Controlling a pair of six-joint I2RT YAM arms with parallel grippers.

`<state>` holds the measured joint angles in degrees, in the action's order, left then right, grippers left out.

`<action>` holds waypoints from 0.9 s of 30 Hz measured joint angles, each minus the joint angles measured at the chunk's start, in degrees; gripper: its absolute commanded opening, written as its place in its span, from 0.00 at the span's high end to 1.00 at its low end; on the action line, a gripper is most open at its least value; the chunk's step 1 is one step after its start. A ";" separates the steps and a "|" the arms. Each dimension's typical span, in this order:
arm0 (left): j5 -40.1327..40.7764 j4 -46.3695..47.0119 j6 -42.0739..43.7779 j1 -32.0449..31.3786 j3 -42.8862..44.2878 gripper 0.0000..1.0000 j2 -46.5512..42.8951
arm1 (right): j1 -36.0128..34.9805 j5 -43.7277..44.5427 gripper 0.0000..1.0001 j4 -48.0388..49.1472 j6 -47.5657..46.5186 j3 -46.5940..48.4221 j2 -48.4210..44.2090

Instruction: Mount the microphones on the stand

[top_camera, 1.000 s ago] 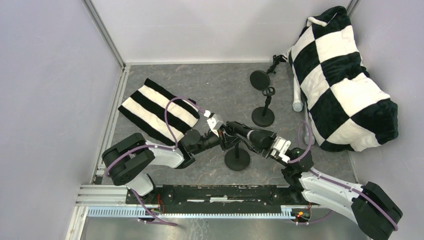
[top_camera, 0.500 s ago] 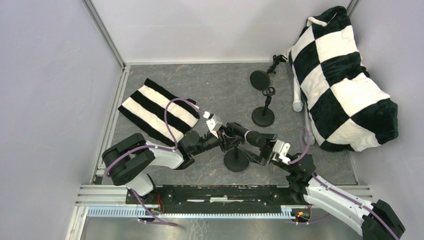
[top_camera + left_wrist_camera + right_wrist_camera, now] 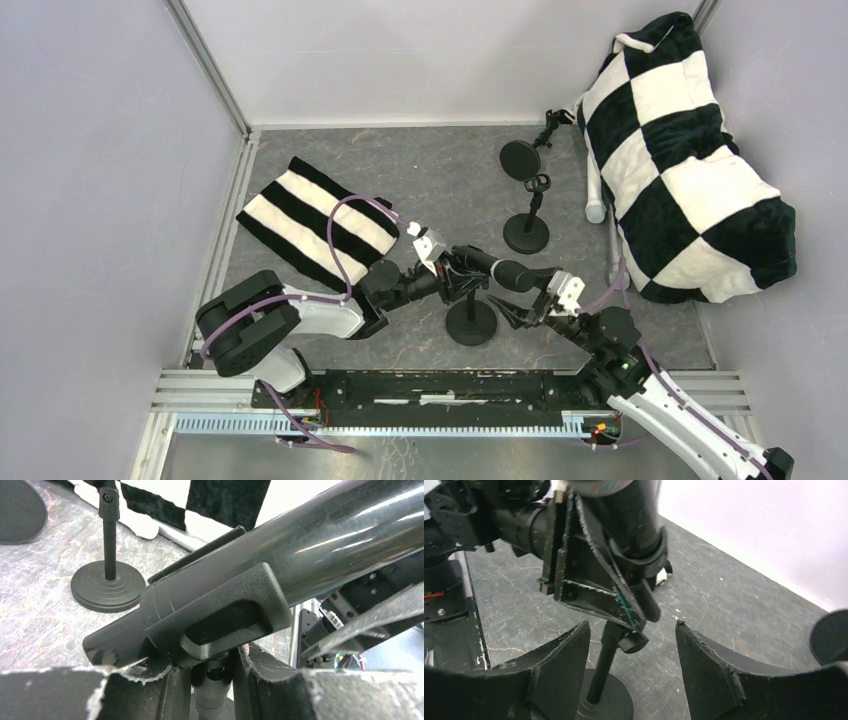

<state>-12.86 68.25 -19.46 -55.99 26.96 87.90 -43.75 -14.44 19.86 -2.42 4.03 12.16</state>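
Observation:
The black microphone (image 3: 515, 271) lies in the clip of the near stand (image 3: 472, 322), its body pointing right. My left gripper (image 3: 458, 278) is shut on the stand's neck just under the clip. The left wrist view shows the microphone (image 3: 325, 540) seated in the clip above the neck (image 3: 215, 685). My right gripper (image 3: 515, 312) is open and empty, just right of the stand. Its view shows the post (image 3: 604, 665) and the microphone (image 3: 634, 515) ahead of the gripper (image 3: 633, 630). A white microphone (image 3: 596, 195) and a silver-grey one (image 3: 611, 250) lie beside the pillow.
Two more black stands are at the back, one (image 3: 526, 232) mid-right and one (image 3: 519, 160) behind it. A big black-and-white checkered pillow (image 3: 690, 160) fills the right side. A striped cloth (image 3: 315, 220) lies at the left. Walls close in the back and sides.
My right gripper let go of the black microphone, opened and pulled back toward the near right. The microphone stays in the clip. The left gripper has held still.

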 measured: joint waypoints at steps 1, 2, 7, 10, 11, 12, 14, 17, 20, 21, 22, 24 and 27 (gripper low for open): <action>0.26 -0.70 0.00 -0.04 0.07 0.98 -0.33 | 0.00 1.05 0.29 -2.69 0.44 1.25 -0.70; 0.44 -1.81 0.02 -0.09 0.20 0.98 -0.85 | 0.00 2.64 0.29 -6.69 1.16 3.43 -1.38; 1.81 -6.71 1.01 -0.15 0.74 0.98 -3.19 | 0.00 7.48 0.28 -21.84 3.32 15.06 -0.81; 2.71 -8.87 1.64 -0.37 0.76 0.98 -4.46 | 0.00 8.83 0.27 -31.08 3.69 23.32 2.10; 3.19 -9.57 1.88 -0.42 0.76 0.98 -4.92 | 0.00 9.01 0.27 -33.81 3.67 25.73 3.28; 3.54 -10.10 2.16 -0.42 0.76 0.98 -5.22 | 0.00 9.09 0.27 -37.13 3.63 28.50 4.70; 4.09 -10.97 2.45 -0.42 0.76 0.98 -5.77 | 0.00 8.85 0.26 -41.44 3.54 32.04 6.69; 5.20 -11.80 2.51 -0.44 0.76 0.98 -6.25 | 0.00 7.41 0.23 -47.80 3.21 36.72 9.33; 6.03 -12.76 2.69 -0.52 0.76 0.98 -6.84 | 0.00 5.73 0.23 -52.98 2.38 41.07 12.22; 6.49 -13.09 2.84 -0.63 0.76 0.98 -7.08 | 0.00 5.25 0.23 -54.45 2.16 42.47 13.16; 6.82 -13.46 2.93 -0.68 0.76 0.98 -7.30 | 0.00 4.92 0.23 -55.28 2.05 43.63 13.97; 7.39 -14.53 3.26 -0.72 0.76 0.98 -7.93 | 0.00 4.07 0.24 -56.59 1.95 46.01 15.63; 8.44 -16.35 3.34 -0.74 0.90 0.98 -8.90 | 0.00 3.45 0.24 -57.55 1.95 48.70 17.73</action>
<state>-4.43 51.90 -16.12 -56.73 27.86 79.00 -43.75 -10.98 -37.69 -0.47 52.73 29.89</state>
